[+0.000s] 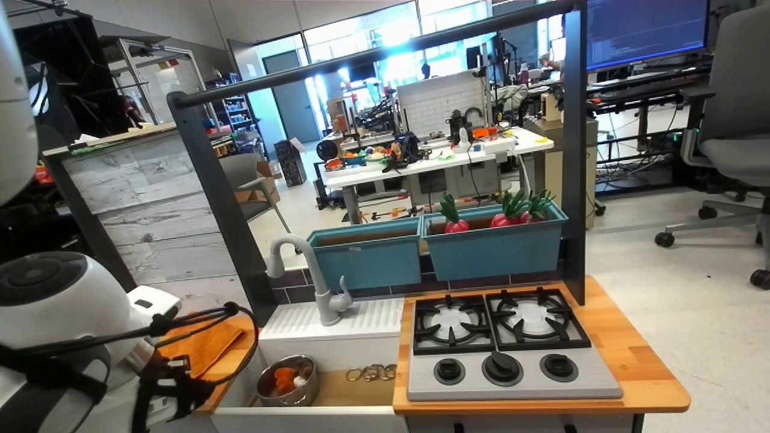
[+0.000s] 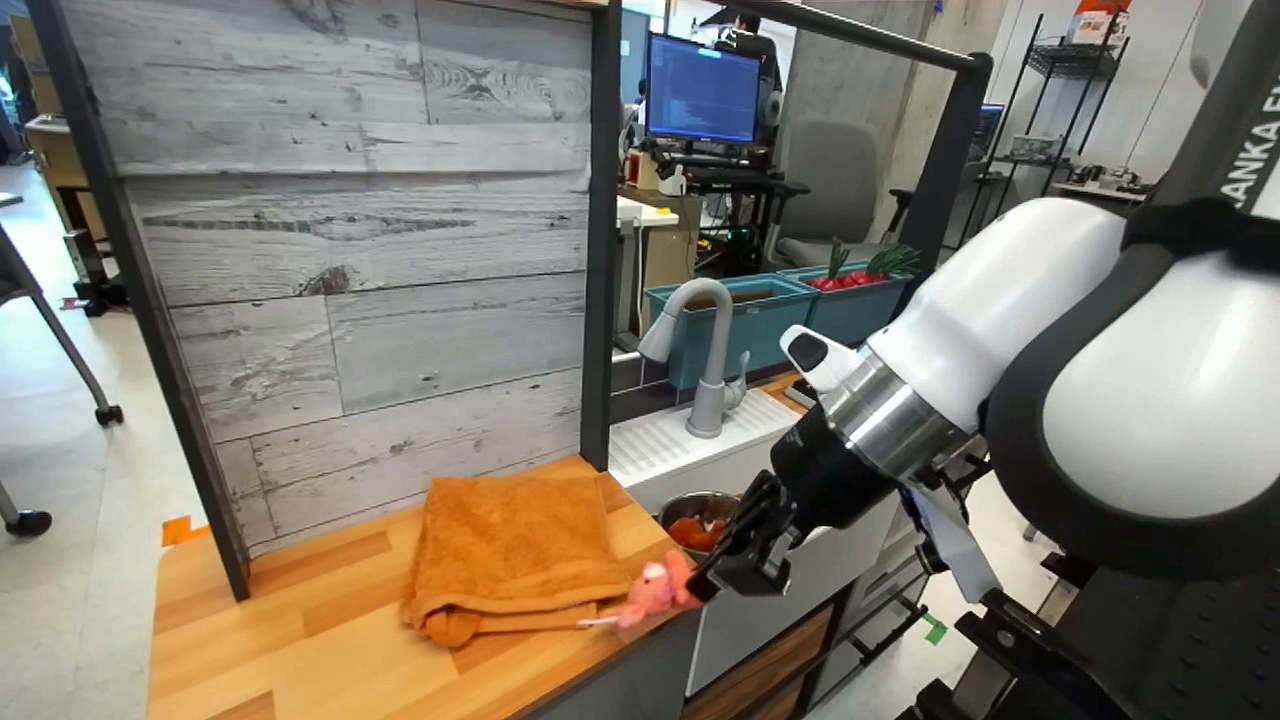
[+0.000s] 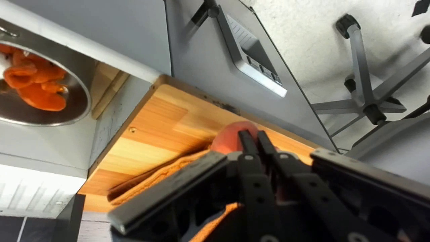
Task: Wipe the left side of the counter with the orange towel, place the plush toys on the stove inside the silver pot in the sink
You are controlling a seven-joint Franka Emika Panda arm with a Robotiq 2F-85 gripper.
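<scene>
A pinkish-red plush toy hangs from my gripper, whose fingers are closed on it near the front edge of the counter's left part. Seen in the wrist view, the toy bulges out beside the fingertips. The orange towel lies folded on that wood, just beyond the toy; whether they touch, I cannot tell. Inside the sink stands the silver pot, holding orange plush and something white. On the stove the burner grates carry no toy.
Metal rings lie in the basin, right of the pot. A grey faucet rises behind the sink. Teal planters stand at the back. Dark posts and a grey plank panel border the counter.
</scene>
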